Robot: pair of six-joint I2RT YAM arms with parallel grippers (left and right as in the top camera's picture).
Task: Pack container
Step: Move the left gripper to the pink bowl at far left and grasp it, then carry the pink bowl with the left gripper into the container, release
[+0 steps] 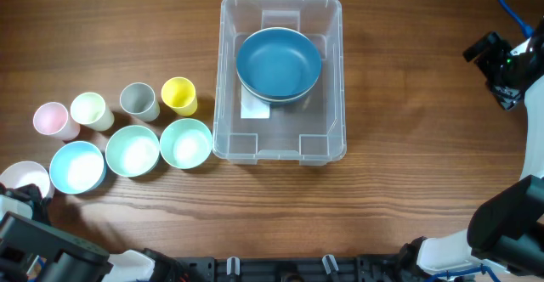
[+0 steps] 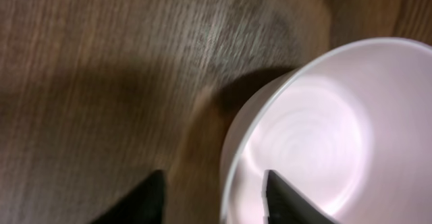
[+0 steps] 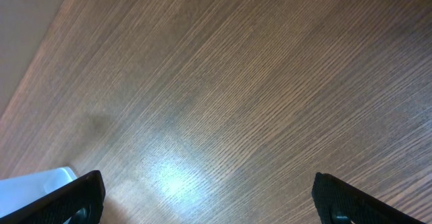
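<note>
Container (image 1: 223, 70) lies between, well apart: left fingers (image 2: 145, 200) half-open astride a bowl (image 2: 324, 136) rim, right fingers (image 3: 74, 200) wide open.

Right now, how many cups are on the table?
4, in a row left of the container: pink cup, green cup, grey cup, yellow cup. The arm at bottom left could hide more.
</note>
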